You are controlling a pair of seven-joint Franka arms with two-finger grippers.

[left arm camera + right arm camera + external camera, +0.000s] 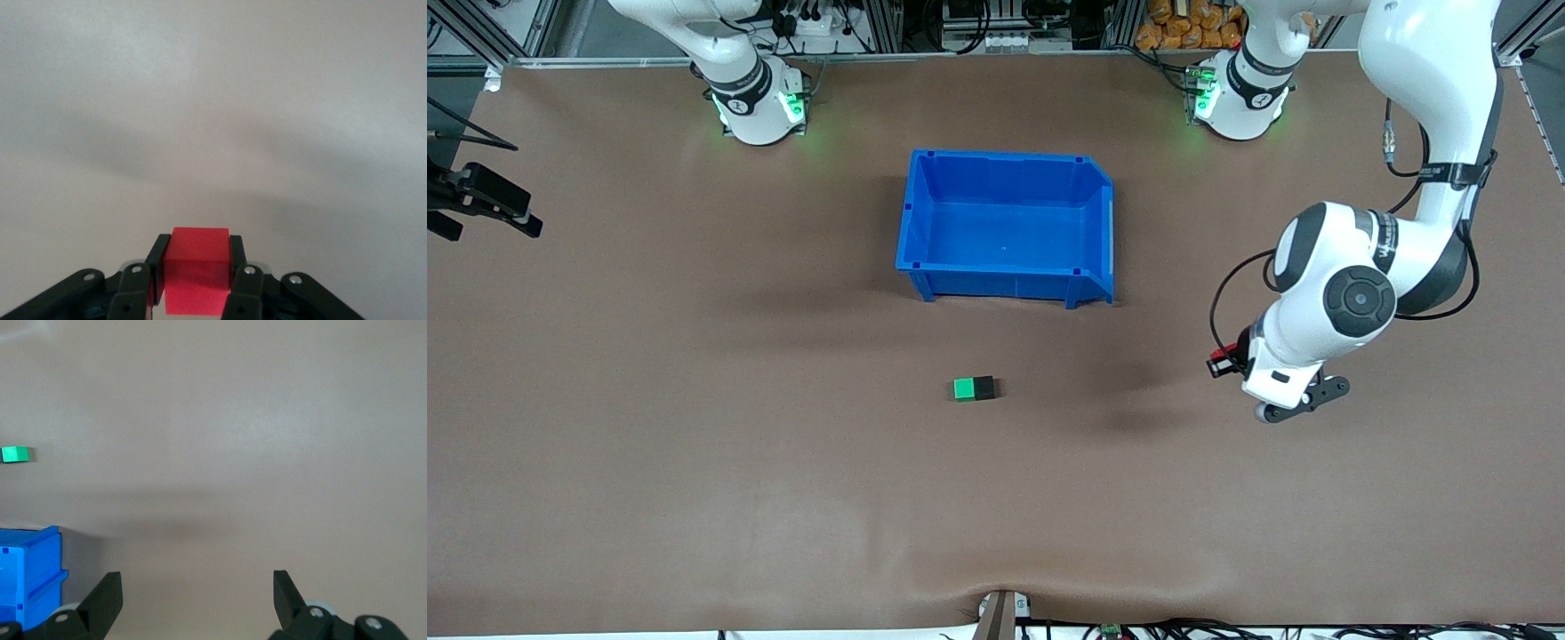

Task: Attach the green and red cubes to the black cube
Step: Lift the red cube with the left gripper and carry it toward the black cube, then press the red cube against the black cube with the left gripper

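Here the left gripper (197, 267) holds the small bright red cube (196, 278) tightly between its fingers, up over the brown table (694, 462) toward the left arm's end. The small green cube (964, 388) touches the matte black cube (984, 387), nearer the front camera than the blue plastic bin (1009, 284). The right gripper (198, 600) waits with fingers spread wide.

Even overhead light, soft shadows on the table (694, 444) — wrist views washed-out, slightly hazy
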